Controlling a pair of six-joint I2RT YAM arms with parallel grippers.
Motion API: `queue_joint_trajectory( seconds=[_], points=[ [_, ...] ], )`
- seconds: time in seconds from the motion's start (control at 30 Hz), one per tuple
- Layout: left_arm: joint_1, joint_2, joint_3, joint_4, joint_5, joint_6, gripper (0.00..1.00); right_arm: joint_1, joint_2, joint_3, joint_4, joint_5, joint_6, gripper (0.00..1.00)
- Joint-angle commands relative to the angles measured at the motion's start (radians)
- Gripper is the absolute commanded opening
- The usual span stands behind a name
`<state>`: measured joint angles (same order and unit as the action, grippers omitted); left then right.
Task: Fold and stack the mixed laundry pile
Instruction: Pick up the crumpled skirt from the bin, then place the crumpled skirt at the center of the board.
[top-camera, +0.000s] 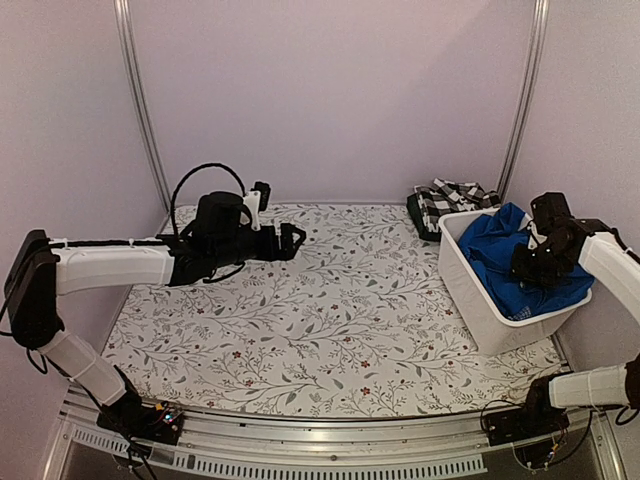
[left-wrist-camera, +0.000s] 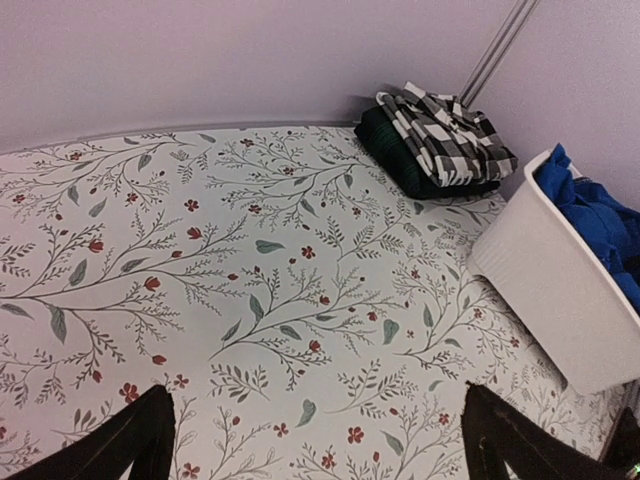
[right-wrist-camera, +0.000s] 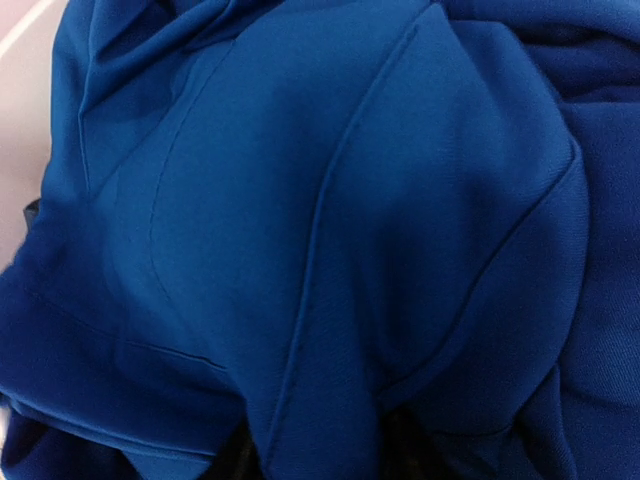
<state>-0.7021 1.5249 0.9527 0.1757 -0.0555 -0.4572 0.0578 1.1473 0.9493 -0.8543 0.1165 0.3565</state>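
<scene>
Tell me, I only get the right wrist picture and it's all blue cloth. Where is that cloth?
Observer: That royal blue garment lies in a white tub at the table's right side.
Operator: Anything outside the tub?
Observer: A black-and-white plaid garment lies on dark folded cloth behind the tub.
Operator: And the other arm?
Observer: The left gripper hovers open over the flowered table cover, holding nothing.
</scene>
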Motion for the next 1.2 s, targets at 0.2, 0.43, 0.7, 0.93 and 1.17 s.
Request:
queue_joint_trajectory(
  seconds=[0.2,0.43,0.7,0.93,1.17],
  points=[
    [0.008,-0.019,0.009,0.008,-0.013,0.011,1.0,0.005,-0.036,0.226,0.063,-0.039,-0.023,0.0],
    [0.012,-0.038,0.004,0.024,0.017,0.012,1.0,0.005,-0.04,0.482,0.148,-0.066,-0.113,0.0],
    [0.036,-0.081,-0.002,0.019,0.027,-0.005,1.0,0.004,0.045,0.735,0.232,-0.103,-0.186,0.0],
    [0.062,-0.108,-0.006,0.01,0.032,-0.026,1.0,0.005,0.15,0.904,0.331,-0.305,-0.172,0.0],
    [0.12,-0.15,-0.032,0.015,0.067,-0.08,1.0,0.199,0.303,1.026,0.412,-0.393,-0.143,0.0]
  ],
)
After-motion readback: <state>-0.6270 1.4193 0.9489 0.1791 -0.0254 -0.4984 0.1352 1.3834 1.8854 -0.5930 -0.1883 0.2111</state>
